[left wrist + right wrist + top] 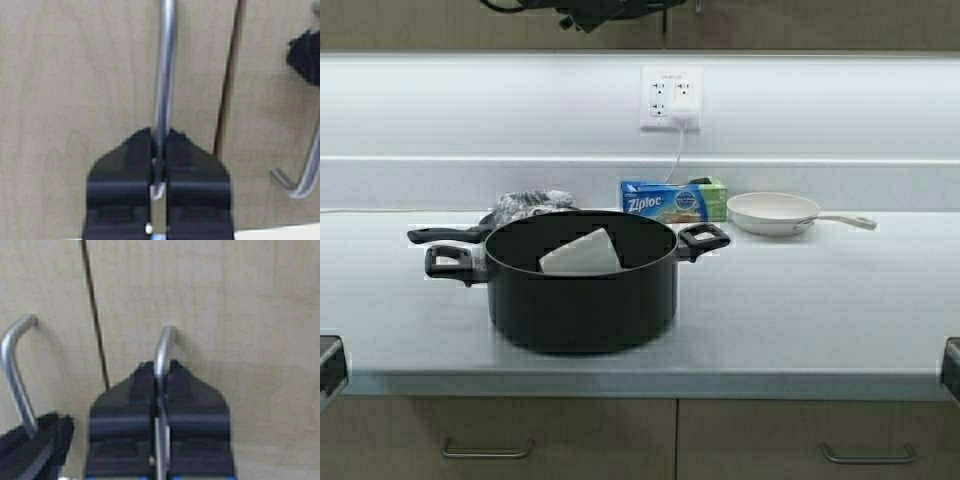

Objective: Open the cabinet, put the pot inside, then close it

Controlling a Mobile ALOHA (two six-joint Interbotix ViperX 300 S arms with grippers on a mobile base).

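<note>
The large black pot (582, 285) stands on the pale counter (800, 310) with its two loop handles out to the sides and a white piece lying inside it. The tan wood-grain cabinet (820, 25) runs along the top of the high view, where the dark ends of both arms (585, 12) reach up to it. My left gripper (159, 137) is shut on the left door's metal bar handle (167, 60). My right gripper (160, 367) is shut on the right door's handle (164, 342). Only a thin dark seam (227, 80) shows between the two doors.
Behind the pot lie a long-handled black pan with a grey cloth (525, 205), a Ziploc box (672, 200) and a white frying pan (775, 212). A wall outlet with a plugged-in cord (670, 98) is above them. Drawer handles (485, 452) sit below the counter edge.
</note>
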